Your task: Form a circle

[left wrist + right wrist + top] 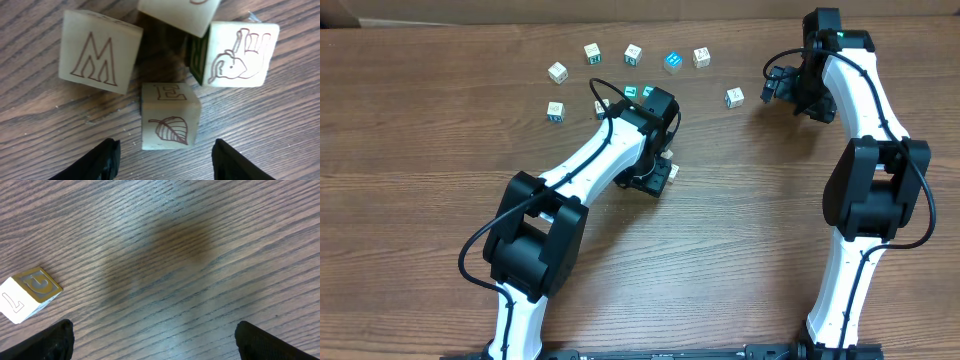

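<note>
Left wrist view shows the E cube (170,115) just ahead of my left end effector (166,156), centred on the gap; its fingers (102,160) stand apart, gripping nothing. My right end effector (154,330), spread wide, is farther off. Overhead, most of the cubes (633,54) make an open arc on the desk (420,200), and my left arm (590,160) hides most of a separate small cluster.
</note>
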